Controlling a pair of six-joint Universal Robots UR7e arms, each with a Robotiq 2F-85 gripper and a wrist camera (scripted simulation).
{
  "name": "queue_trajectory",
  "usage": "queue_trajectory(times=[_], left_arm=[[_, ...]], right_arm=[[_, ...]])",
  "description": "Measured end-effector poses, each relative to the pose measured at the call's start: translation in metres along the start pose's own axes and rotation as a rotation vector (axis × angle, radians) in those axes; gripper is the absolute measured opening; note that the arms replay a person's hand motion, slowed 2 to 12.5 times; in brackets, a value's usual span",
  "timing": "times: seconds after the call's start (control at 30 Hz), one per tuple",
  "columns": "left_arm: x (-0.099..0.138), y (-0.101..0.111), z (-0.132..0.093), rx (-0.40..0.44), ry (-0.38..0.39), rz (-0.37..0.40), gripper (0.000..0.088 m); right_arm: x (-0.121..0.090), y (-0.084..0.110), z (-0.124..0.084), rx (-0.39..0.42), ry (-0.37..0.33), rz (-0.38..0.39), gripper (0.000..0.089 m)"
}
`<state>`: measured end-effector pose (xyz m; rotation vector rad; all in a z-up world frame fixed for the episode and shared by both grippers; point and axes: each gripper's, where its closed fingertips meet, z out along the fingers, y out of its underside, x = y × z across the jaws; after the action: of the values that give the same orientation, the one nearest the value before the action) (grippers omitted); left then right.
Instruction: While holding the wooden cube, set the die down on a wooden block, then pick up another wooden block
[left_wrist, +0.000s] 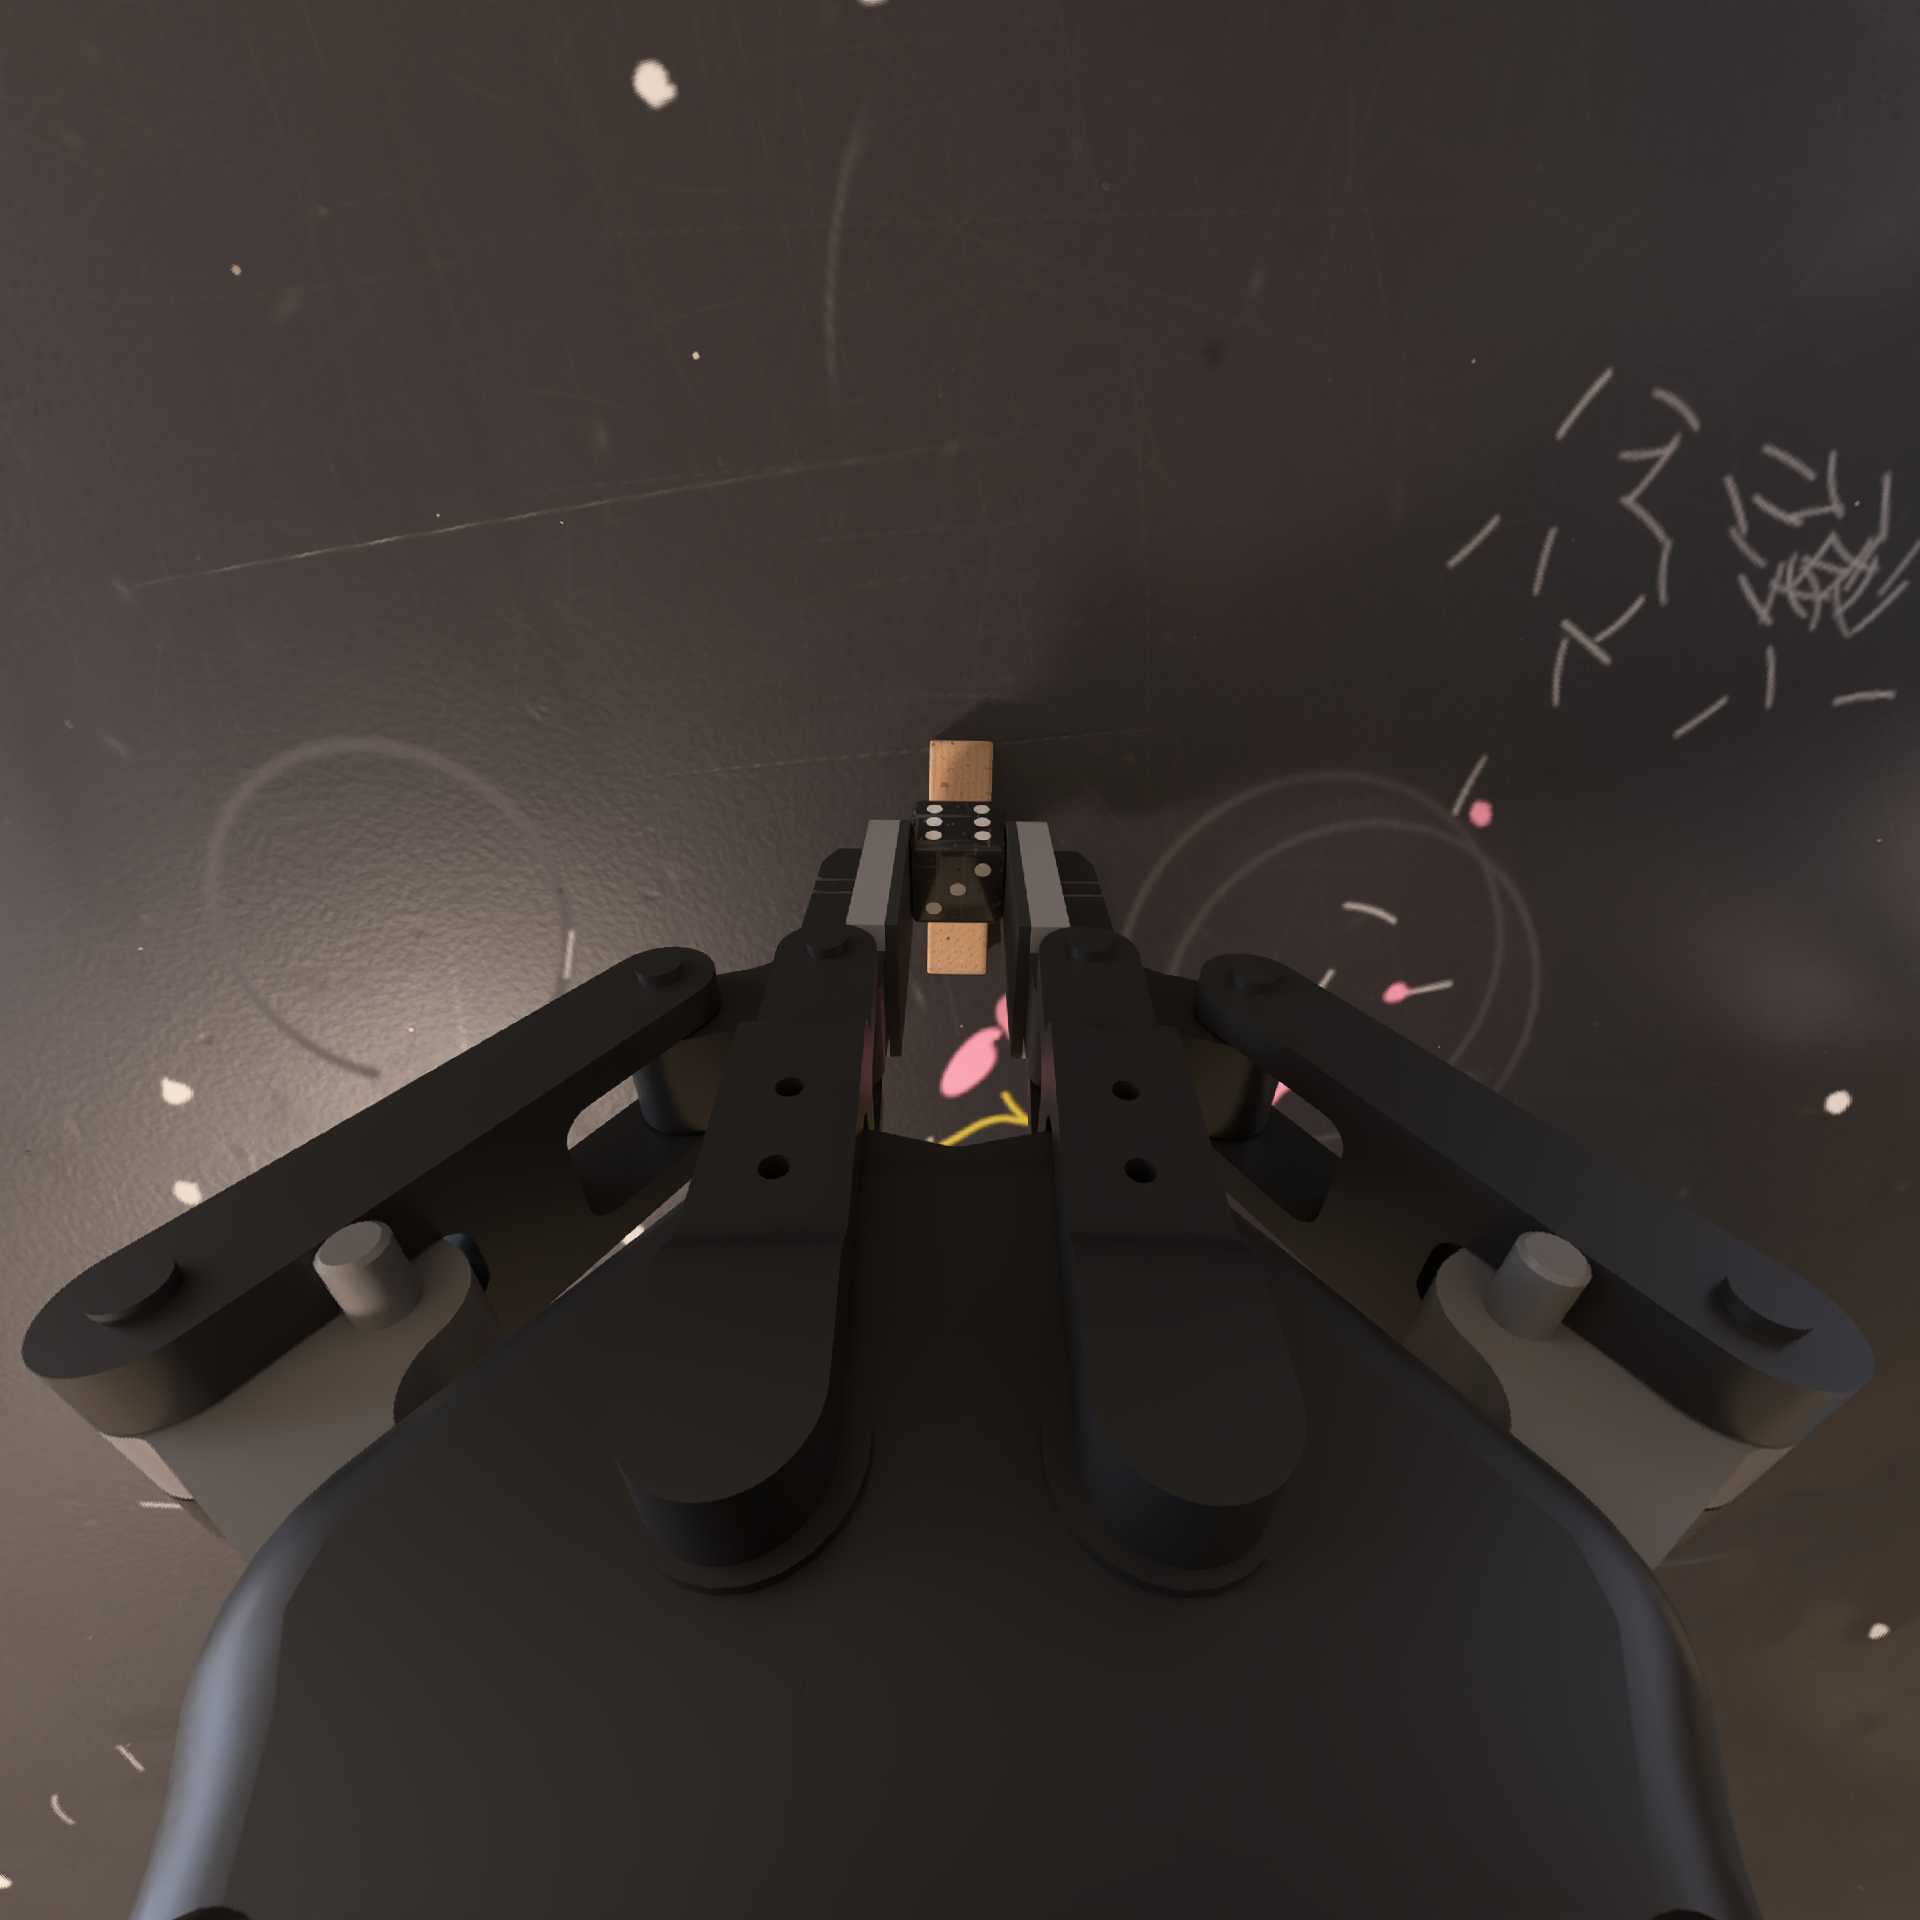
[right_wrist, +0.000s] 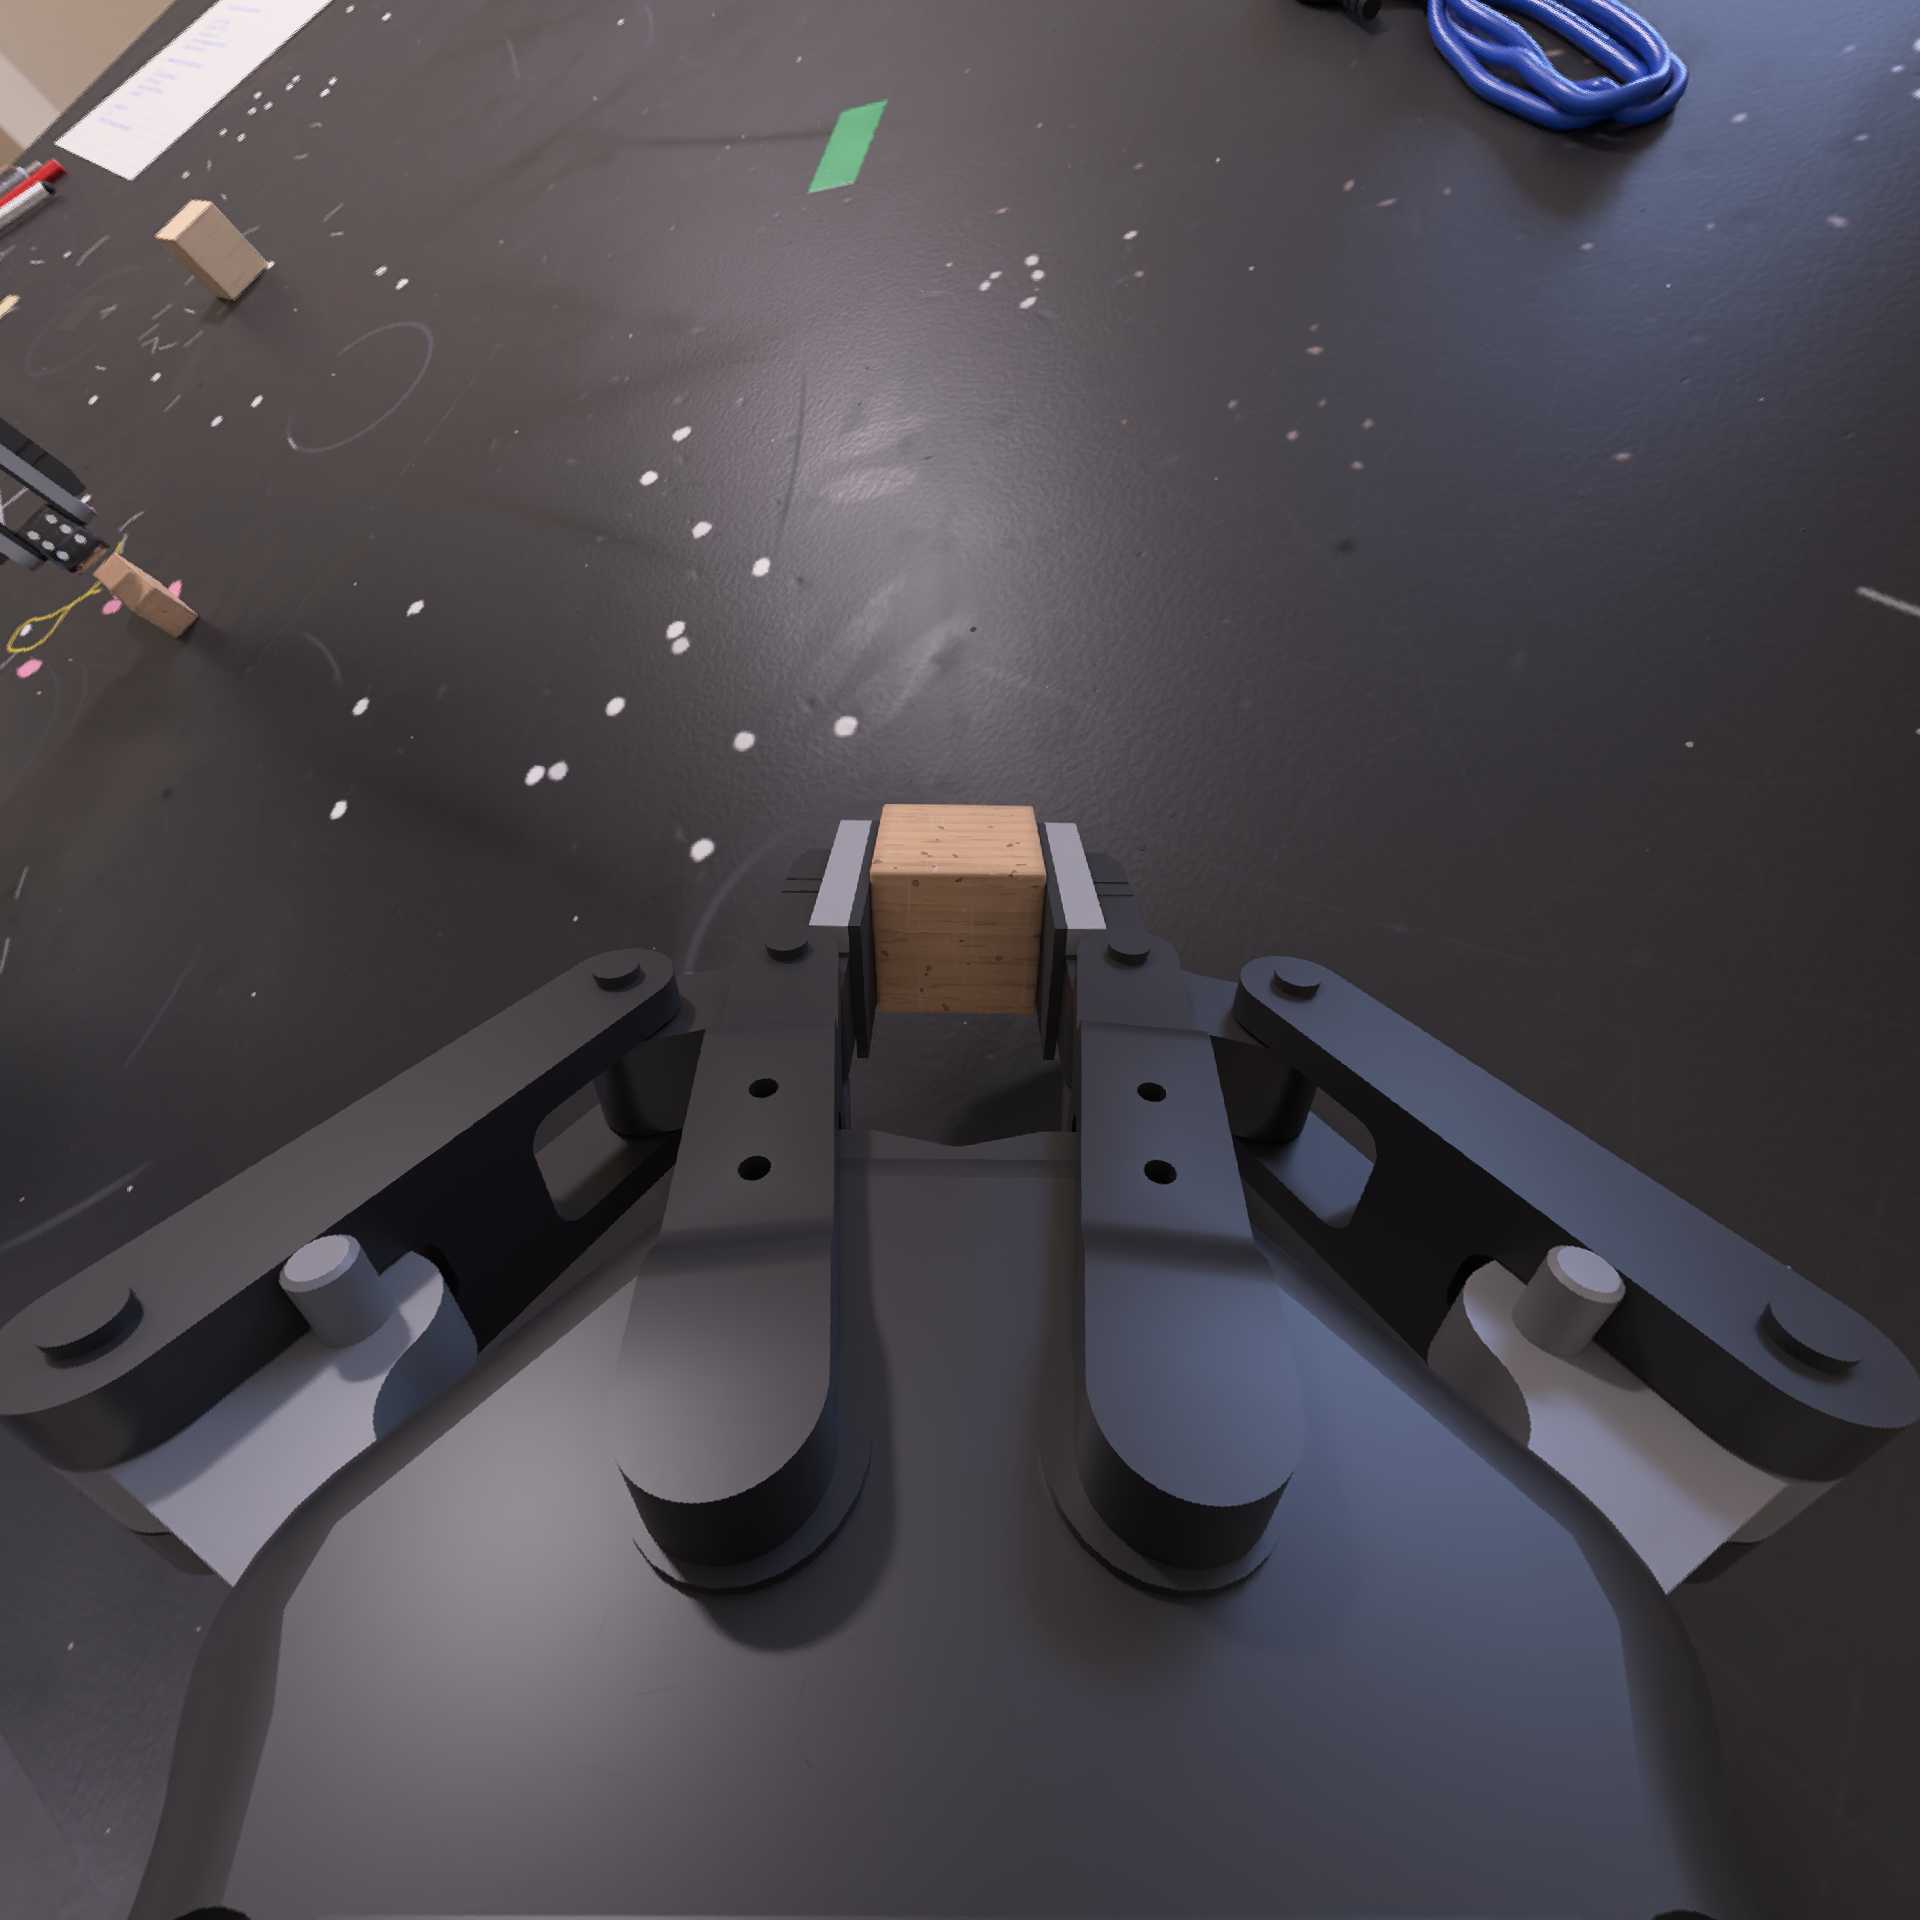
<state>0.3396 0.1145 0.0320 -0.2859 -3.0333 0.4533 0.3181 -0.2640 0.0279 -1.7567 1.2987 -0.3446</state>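
Observation:
My left gripper (left_wrist: 956, 844) is shut on a black die (left_wrist: 954, 868) with white pips. It holds the die right over the middle of a long wooden block (left_wrist: 960, 767) that lies on the dark table; I cannot tell whether die and block touch. The right wrist view shows this at far left: the left gripper (right_wrist: 47, 520), the die (right_wrist: 57, 537) and the block (right_wrist: 151, 597). My right gripper (right_wrist: 956, 836) is shut on a wooden cube (right_wrist: 956, 914), held above the table. Another wooden block (right_wrist: 213, 249) stands at the far left.
The dark table (right_wrist: 1247, 520) bears chalk marks and white specks. A coiled blue cable (right_wrist: 1558, 62) lies at the far right. A green tape strip (right_wrist: 849, 145) lies far centre. A white sheet (right_wrist: 177, 83) and pens (right_wrist: 26, 192) lie by the far left edge.

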Motion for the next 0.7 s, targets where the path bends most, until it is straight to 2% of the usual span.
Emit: queue_trajectory(times=[0.5,0.7], left_arm=[[0.000,0.004,0.010,-0.040,-0.039,0.022,0.0163],[0.000,0.007,0.012,-0.047,-0.048,0.023,0.0310]], right_arm=[[0.000,0.000,0.000,0.000,0.005,-0.003,0.0250],[0.000,0.000,0.000,-0.001,0.006,-0.005,0.0250]])
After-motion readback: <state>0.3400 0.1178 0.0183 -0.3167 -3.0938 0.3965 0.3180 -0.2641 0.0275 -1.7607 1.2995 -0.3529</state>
